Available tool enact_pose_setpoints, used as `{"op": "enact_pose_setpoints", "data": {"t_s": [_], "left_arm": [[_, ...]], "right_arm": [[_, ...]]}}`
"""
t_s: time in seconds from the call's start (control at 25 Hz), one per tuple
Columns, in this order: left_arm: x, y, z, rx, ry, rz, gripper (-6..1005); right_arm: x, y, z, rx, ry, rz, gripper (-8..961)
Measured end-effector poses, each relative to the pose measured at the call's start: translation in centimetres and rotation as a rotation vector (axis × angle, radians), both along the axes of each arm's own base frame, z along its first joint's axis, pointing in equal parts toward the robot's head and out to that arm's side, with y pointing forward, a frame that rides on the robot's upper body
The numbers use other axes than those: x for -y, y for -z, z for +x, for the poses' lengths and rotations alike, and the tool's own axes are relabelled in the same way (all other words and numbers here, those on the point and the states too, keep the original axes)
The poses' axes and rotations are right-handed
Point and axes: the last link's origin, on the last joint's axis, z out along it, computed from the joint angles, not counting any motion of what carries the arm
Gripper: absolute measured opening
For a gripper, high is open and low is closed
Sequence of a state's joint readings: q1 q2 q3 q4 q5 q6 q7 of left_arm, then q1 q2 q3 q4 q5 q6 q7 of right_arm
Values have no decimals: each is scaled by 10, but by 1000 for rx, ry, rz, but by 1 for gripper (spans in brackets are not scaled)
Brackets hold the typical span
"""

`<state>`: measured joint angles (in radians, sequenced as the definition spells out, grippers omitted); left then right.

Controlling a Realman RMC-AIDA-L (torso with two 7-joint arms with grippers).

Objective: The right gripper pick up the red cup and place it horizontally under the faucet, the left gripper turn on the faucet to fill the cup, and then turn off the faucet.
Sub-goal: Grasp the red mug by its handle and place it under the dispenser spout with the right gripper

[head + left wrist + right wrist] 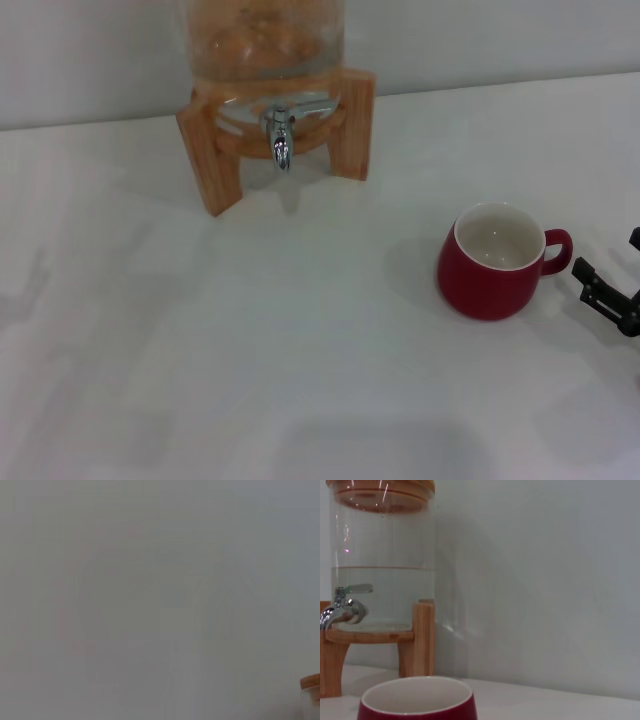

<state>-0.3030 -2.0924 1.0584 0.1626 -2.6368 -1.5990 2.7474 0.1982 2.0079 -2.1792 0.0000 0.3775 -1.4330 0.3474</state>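
Observation:
The red cup stands upright on the white table, right of centre, its handle pointing right. Its rim also shows in the right wrist view. The faucet hangs from the glass jar on the wooden stand at the back; its lever and spout also show in the right wrist view. My right gripper is at the right edge, just right of the cup's handle and apart from it, open and empty. My left gripper is out of view.
The white table runs back to a pale wall. The jar holds water to about mid-height and has a wooden lid. The left wrist view shows only the wall and a bit of wood.

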Motion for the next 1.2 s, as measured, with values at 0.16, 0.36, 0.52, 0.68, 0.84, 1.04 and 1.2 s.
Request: {"op": "enact_pose_setpoints", "data": {"t_s": [0.16, 0.36, 0.52, 0.68, 0.84, 1.04, 1.2], "left_arm": [[-2, 0, 2, 0, 6, 0, 846], [-4, 0, 3, 0, 9, -1, 846], [-4, 0, 3, 0, 10, -1, 846], [-4, 0, 3, 0, 10, -2, 846], [-4, 0, 3, -1, 11, -3, 846], [-3, 2, 3, -3, 13, -9, 846], [-3, 2, 4, -4, 15, -12, 846]], "right_arm": [[-1, 1, 1, 10, 7, -7, 857], [-2, 4, 0, 24, 2, -19, 857], [-4, 5, -1, 31, -2, -24, 858], [-6, 7, -2, 37, -6, -36, 858], [-9, 8, -3, 39, -10, -41, 858], [-13, 9, -5, 44, -19, -49, 858], [-15, 9, -5, 46, -19, -51, 858]]}}
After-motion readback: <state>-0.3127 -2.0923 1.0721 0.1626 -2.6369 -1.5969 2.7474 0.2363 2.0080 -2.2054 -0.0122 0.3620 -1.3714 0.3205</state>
